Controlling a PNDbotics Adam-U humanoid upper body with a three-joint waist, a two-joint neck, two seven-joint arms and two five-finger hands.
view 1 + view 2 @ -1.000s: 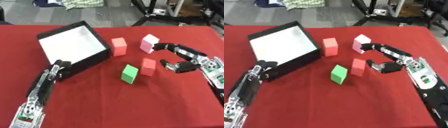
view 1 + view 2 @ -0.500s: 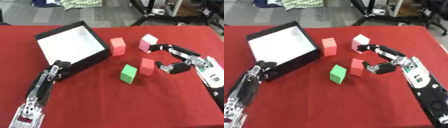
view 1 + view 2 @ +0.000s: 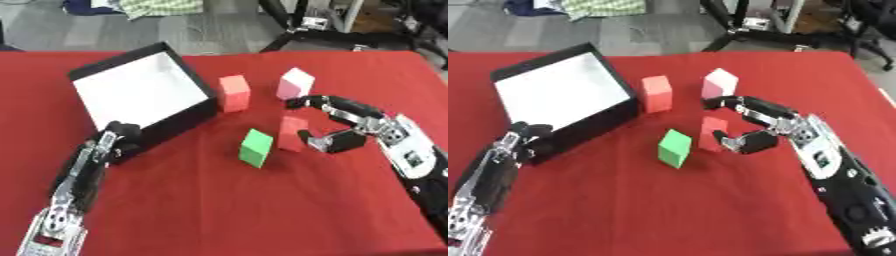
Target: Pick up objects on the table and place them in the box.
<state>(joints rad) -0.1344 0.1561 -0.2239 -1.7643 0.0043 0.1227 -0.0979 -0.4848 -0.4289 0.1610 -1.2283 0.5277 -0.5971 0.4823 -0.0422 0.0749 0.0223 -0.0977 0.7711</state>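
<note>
A black box with a white inside stands tilted at the left of the red table. A red block and a pale pink block stand behind a small red block and a green block. My right hand is open around the small red block's right side, fingers arched over it toward the pink block and thumb low beside it. My left hand hovers above the box's near corner with fingers curled.
Beyond the table's far edge are a grey floor, chair bases and a chequered cloth. Bare red tabletop stretches along the front.
My right hand has moved left, closing in on the small red block; its thumb now sits next to the block. The left arm and the blocks have kept their places.
</note>
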